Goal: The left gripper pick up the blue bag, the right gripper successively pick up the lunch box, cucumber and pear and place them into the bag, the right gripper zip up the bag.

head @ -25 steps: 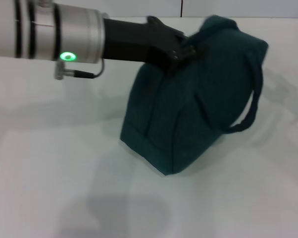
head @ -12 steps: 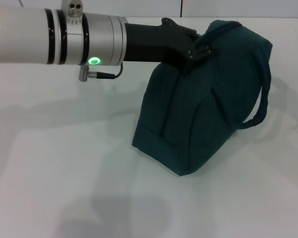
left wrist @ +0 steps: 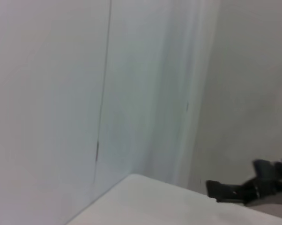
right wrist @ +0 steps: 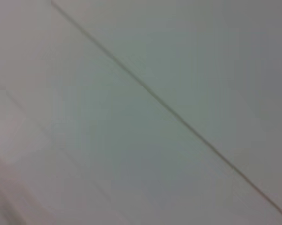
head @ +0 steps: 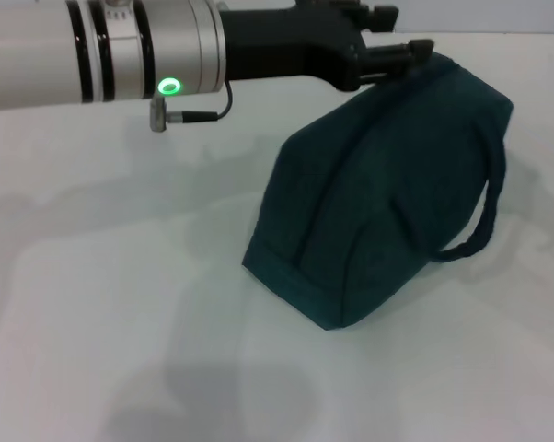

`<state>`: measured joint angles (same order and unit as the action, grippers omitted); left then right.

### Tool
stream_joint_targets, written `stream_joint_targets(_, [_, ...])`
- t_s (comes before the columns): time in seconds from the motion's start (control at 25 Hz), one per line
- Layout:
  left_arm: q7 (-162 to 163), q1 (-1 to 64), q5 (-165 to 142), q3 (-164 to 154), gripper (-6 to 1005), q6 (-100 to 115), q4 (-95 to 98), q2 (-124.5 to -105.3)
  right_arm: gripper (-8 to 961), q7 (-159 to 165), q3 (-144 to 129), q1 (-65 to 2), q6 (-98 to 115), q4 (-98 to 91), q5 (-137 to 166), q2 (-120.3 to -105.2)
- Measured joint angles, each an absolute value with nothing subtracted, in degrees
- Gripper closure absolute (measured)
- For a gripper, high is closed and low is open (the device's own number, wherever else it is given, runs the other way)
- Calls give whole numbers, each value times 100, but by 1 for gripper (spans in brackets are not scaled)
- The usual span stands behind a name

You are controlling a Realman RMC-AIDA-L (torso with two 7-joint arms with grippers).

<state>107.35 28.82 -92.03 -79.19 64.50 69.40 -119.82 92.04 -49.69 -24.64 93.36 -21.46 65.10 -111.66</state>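
The blue bag (head: 378,193) lies tilted on the white table (head: 111,304), closed, with one loop handle (head: 487,198) hanging off its right side. My left gripper (head: 401,29) reaches in from the left just above the bag's top edge. Its two black fingers stand apart with nothing between them, and the lower fingertip (head: 417,44) is at the bag's top seam. The lunch box, cucumber and pear are out of view. My right gripper shows in no view.
The silver segment of the left arm with its green light (head: 169,87) crosses the top of the head view. The left wrist view shows a wall, a table corner and a black part (left wrist: 244,190) at its edge.
The left arm has risen and pulled back slightly. Its fingers, closed on the bag's top before, now stand apart above it. The bag has settled lower on the table.
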Motion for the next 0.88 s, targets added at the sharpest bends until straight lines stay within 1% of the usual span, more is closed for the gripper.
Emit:
stream_joint_targets(0.08, [10734, 2928, -9205, -7842, 418, 6441, 6930, -11979, 84, 9031, -4973, -2482, 9506, -2164, 6578, -11156])
stream_joint_targets(0.24, [10739, 2993, -9193, -7479, 335, 6497, 6902, -11967, 84, 8531, -4982, -2514, 9938, -2425, 6868, -11160])
stream_joint_targets(0.32, [10752, 3000, -9147, -7154, 293, 6659, 6906, -11954, 84, 8295, -4984, -2514, 10117, -2645, 7081, -11193])
stream_joint_targets(0.52, [10679, 2983, -9054, -6234, 189, 7673, 6851, -11929, 84, 7732, -4983, -2574, 10466, -3040, 7584, -11228])
stream_joint_targets(0.64, [10484, 2947, -9061, -5724, 175, 8504, 6675, -11864, 84, 7283, -4982, -2607, 10734, -3316, 8066, -11244])
stream_joint_targets(0.76, [10014, 2870, -9068, -5325, 165, 9586, 6187, -11700, 84, 6963, -4989, -2609, 10963, -3599, 8541, -11334])
stream_joint_targets(0.8, [9862, 2825, -9077, -5294, 164, 9793, 6038, -11661, 84, 6859, -5006, -2611, 11047, -3705, 8721, -11403])
stream_joint_targets(0.84, [9595, 2726, -9127, -5263, 163, 10059, 5830, -11607, 84, 6815, -5015, -2612, 11085, -3750, 8791, -11433])
stream_joint_targets(0.88, [9490, 2672, -9169, -5260, 162, 10144, 5752, -11594, 84, 6734, -5083, -2616, 11151, -3807, 8910, -11482])
